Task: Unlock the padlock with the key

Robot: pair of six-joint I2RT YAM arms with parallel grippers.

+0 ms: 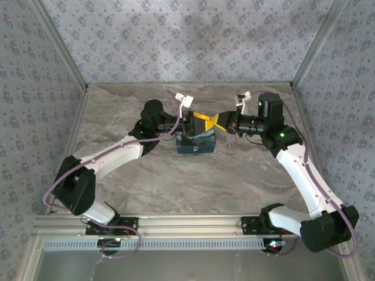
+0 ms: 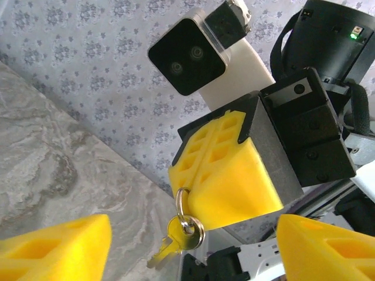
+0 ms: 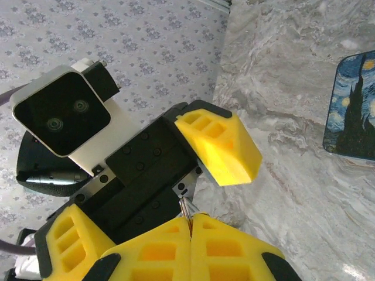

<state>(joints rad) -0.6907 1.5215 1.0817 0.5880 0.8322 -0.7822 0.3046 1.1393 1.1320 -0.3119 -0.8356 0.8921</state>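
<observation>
**A:** Left side first. What is the left arm doing?

**B:** It is reaching from its near-left base, elbow swung out wide, forearm running in towards the middle. The left gripper [image 2: 193, 243] is facing the other one head-on. Its jaws are standing wide with nothing in them. The key [image 2: 166, 250] is dangling in the gap between them, touching neither side as far as I can tell.

**A:** Why so wide?

**B:** I am guessing it is set up to take or steady the key, so the gap is leaving it room.

**A:** Middle?

**B:** The blue swirl tin [image 1: 196, 143] is lying on the worktop [image 1: 234, 181], just below where the two grippers are meeting. The padlock is too small for me to pick out from above, so I cannot tell where it is sitting.

**A:** Right side?

**B:** The right gripper [image 3: 190, 228] is pinching the key ring [image 2: 188, 225] at its very tips, jaws pressed tight together. Holding by the ring is letting the key hang free underneath, which I think is meant to leave the key clear for the other gripper. The right arm is folded, with its elbow back by the near-right corner and its forearm coming up the worktop. Its wrist is turned leftward, roughly level.

**A:** Stage?

**B:** I am calling it early, with the key not yet in any lock.
</observation>
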